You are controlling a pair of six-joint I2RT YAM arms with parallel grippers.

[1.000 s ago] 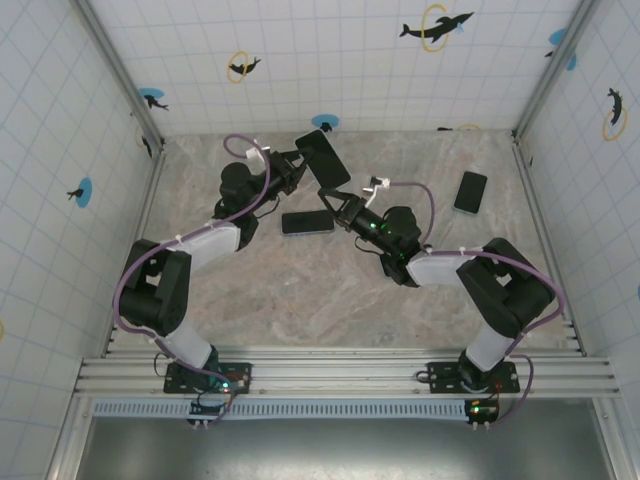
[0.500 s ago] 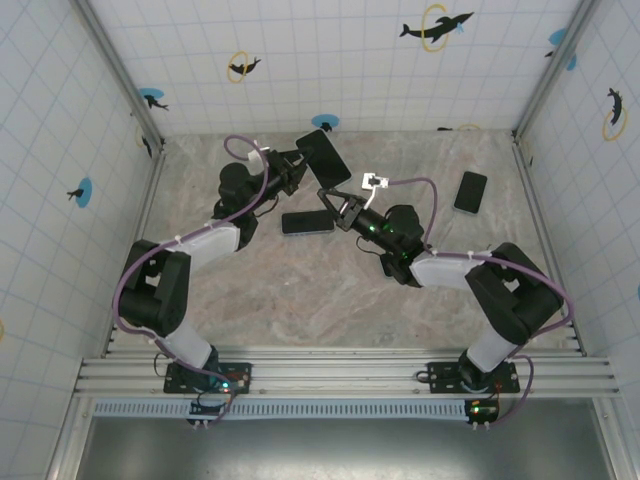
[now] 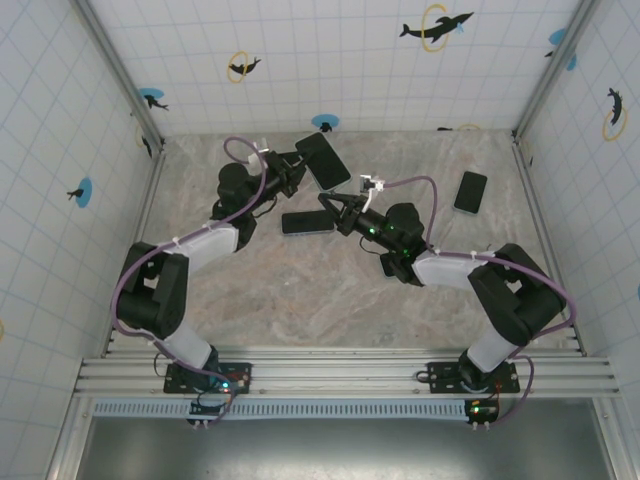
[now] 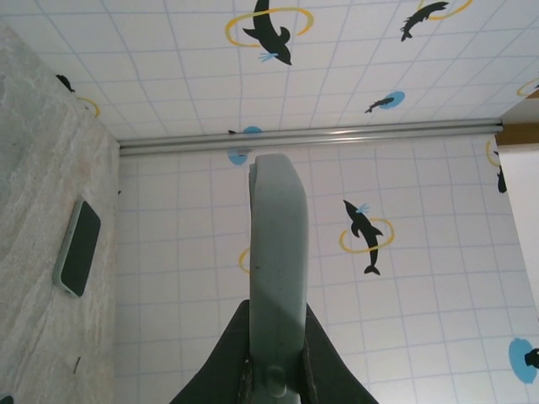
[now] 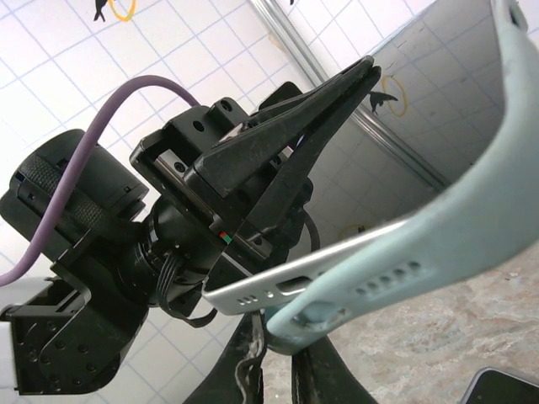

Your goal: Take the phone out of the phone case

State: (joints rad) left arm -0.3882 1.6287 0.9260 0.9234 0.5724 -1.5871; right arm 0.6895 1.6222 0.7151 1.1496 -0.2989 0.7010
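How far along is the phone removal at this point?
Done: the phone, in its case, is lifted, clamped by the left gripper. In hand: the right gripper pinches a case corner, already peeled off the phone's silver edge. Left: freeing the rest of the phone.

Center phone, right phone, marble table
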